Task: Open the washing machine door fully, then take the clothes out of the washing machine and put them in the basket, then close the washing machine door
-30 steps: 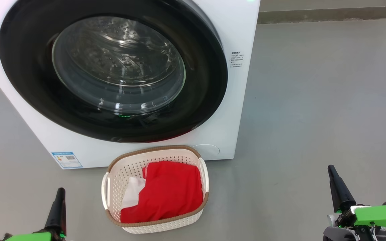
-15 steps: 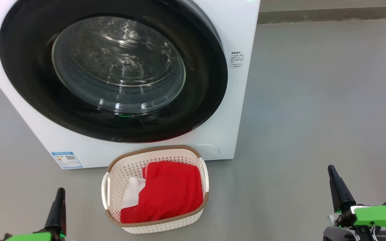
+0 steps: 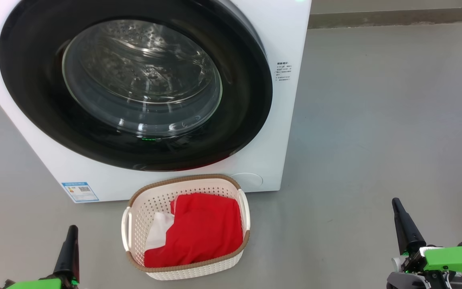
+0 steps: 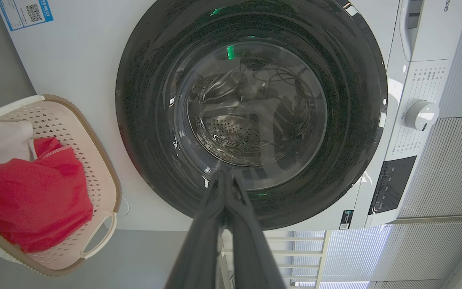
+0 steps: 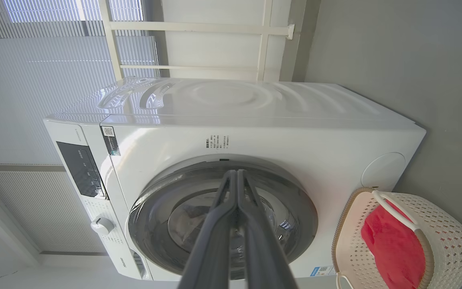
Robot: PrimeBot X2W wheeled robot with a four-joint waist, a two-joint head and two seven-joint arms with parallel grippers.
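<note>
The washing machine door (image 3: 134, 84) stays closed; clothes (image 3: 203, 233) unmoved in basket (image 3: 183, 177), lower centre; left gripper (image 3: 71, 229), right gripper (image 3: 395, 202) remain pinched, empty

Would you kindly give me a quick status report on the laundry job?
Left gripper and right gripper shut, empty. Door closed, clothes in basket. Nothing in the way.

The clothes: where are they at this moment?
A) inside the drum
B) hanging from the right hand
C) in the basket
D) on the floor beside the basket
C: the clothes, a red piece partly covering a white one, lie inside the basket, which stands on the floor just in front of the closed washing machine door.
</note>
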